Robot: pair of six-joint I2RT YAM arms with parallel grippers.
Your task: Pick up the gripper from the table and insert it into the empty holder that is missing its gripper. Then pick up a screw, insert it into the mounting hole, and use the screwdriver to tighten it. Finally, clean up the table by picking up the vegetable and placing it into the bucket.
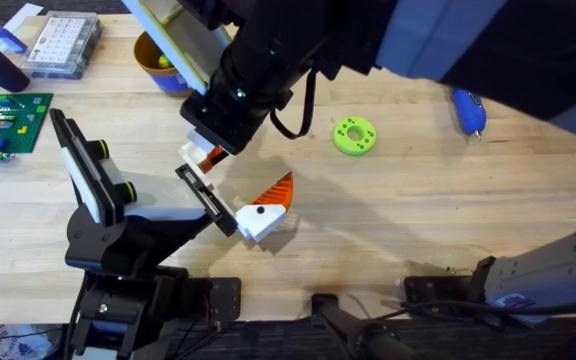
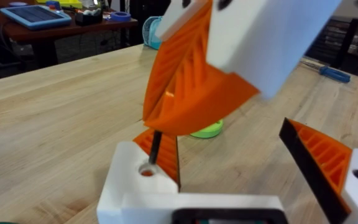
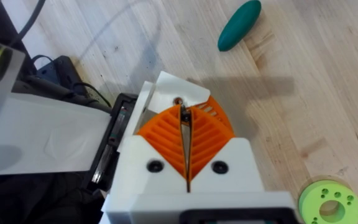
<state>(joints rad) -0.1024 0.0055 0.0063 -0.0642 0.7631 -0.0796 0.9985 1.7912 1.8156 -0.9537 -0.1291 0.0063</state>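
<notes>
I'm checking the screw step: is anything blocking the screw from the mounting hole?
Nothing visible. The right tool holds the screw over the mounting hole in the gripper, tip at its mouth.

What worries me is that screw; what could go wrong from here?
The right claw holds the thin screw tilted at the mounting hole of the gripper, so it may catch the rim or jam crooked. The screwdriver lies far off across the table, so a loosely seated screw might topple once released.
</notes>
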